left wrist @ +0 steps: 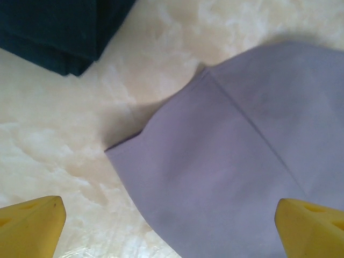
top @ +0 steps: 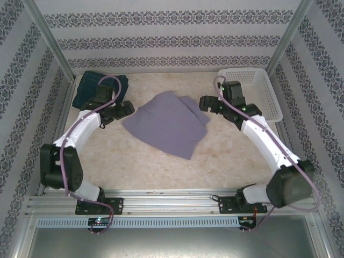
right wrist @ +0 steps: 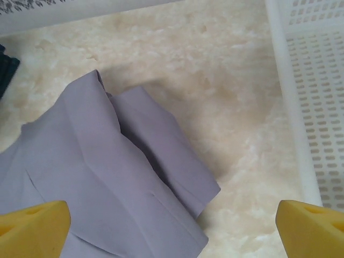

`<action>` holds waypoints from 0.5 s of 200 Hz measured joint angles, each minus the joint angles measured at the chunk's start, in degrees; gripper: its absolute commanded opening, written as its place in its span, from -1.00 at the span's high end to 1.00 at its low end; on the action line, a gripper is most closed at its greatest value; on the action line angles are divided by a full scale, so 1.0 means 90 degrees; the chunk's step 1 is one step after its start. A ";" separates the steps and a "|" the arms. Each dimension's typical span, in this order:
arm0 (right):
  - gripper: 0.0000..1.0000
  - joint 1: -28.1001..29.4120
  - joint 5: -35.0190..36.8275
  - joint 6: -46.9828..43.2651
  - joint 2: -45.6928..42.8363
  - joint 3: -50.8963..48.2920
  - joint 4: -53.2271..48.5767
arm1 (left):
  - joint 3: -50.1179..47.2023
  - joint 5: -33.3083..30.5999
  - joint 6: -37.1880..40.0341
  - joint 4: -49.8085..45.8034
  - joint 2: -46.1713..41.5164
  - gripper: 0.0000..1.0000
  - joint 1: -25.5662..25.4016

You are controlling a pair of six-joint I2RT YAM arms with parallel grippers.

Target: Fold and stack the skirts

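In the top view the lavender-grey skirt [top: 167,124] is lying part-folded mid-frame on the table [top: 161,172], with the left gripper [top: 127,109] hovering at its left edge and the right gripper [top: 206,103] at its upper right corner. A dark blue folded stack [top: 99,88] is sitting at upper left. In the left wrist view the yellow fingertips [left wrist: 29,226] are standing wide apart, gripping nothing, above the skirt's corner. In the right wrist view the jaws are likewise spread and empty over the rumpled, doubled edge. The fold should go best with each gripper pinching both layers at a corner, keeping the edges aligned.
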 measured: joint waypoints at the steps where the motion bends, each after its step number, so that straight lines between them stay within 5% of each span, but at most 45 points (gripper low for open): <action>1: -0.94 0.0000 -0.0019 0.0039 -0.0027 -0.0066 0.0041 | 0.0017 0.0002 -0.0005 -0.0002 0.0044 -1.00 -0.0005; 55: -0.96 0.0721 -0.0211 0.2380 -0.0597 -0.2766 0.1622 | 0.0964 0.0401 -0.0039 0.0041 0.1520 -1.00 -0.0464; 100: -0.95 0.1112 -0.0182 0.3281 -0.0602 -0.3235 0.2011 | 0.1047 0.0959 -0.0092 0.0437 0.2538 -1.00 -0.0627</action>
